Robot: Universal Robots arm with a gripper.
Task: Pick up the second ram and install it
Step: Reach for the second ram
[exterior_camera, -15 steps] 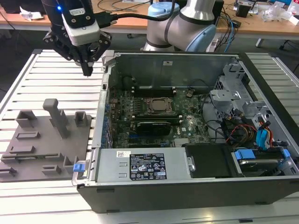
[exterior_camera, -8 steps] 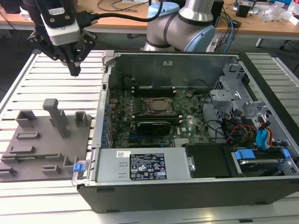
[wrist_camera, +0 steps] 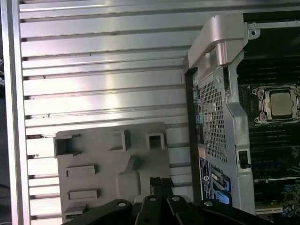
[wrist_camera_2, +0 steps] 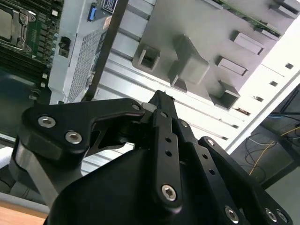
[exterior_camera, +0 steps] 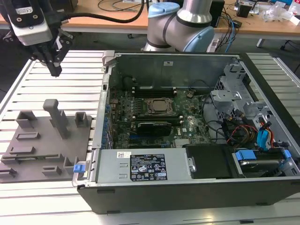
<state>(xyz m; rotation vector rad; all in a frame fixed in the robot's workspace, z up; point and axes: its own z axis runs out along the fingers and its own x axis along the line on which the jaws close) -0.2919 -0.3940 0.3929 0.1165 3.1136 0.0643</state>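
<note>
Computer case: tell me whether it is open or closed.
Open: the computer case has no side panel on; its motherboard and CPU socket lie exposed.

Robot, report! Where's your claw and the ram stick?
Gripper shut, empty, over the slatted table. Second ram: likely the thin green strip at the grey tray edge. Nothing between them.

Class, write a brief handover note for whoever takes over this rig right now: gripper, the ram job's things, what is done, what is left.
Gripper: fingers shut, holding nothing, above the slatted table near the grey holder.
Computer case: open, beside the holder.
Second ram: not in the fingers; I cannot tell where it lies.
Done: no pickup yet.
Left: pickup and install.
</note>
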